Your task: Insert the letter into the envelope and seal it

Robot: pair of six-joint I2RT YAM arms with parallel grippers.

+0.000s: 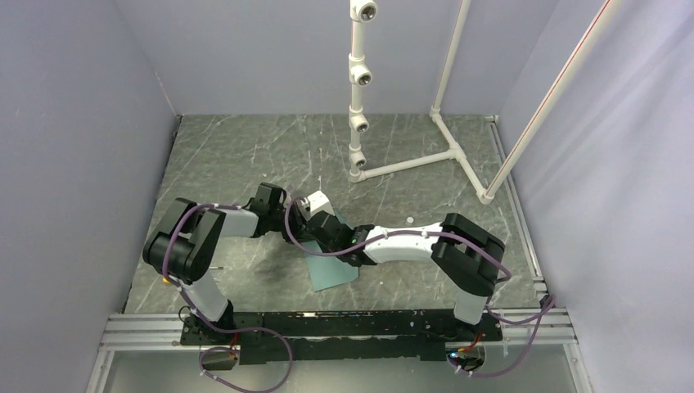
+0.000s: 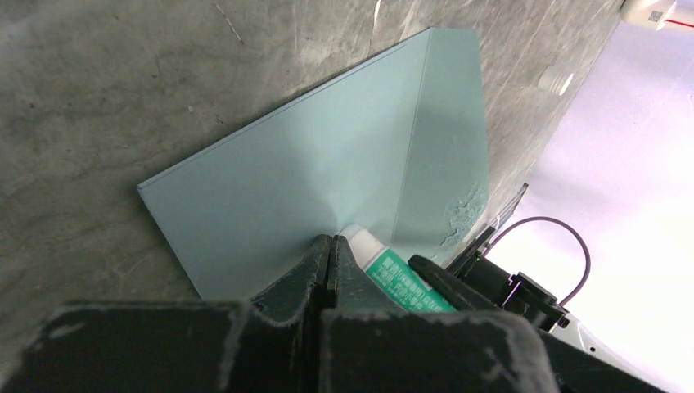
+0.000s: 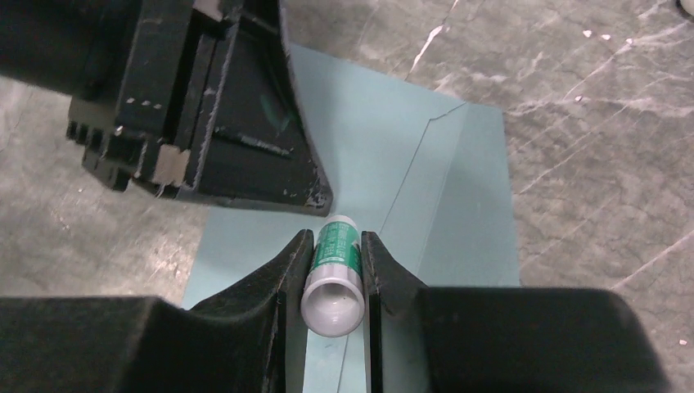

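Observation:
The teal envelope point(image 1: 331, 274) lies flat on the marbled table, with a crease line across it point(image 2: 327, 155) point(image 3: 458, 213) and a rough smear point(image 2: 462, 214) near one edge. My left gripper point(image 2: 331, 240) point(image 1: 327, 229) is shut, its tips resting on the envelope with nothing between them. Right beside it, my right gripper point(image 3: 337, 237) point(image 1: 350, 248) is shut on a green-and-white glue stick point(image 3: 335, 270) point(image 2: 393, 274). The stick's tip points down at the envelope next to the left fingertips. The letter is out of view.
A small white cap point(image 1: 407, 220) point(image 2: 556, 79) lies on the table just beyond the envelope. A white pipe frame point(image 1: 360, 90) stands at the back, with its base bars point(image 1: 409, 164) along the far right. Purple walls close in three sides.

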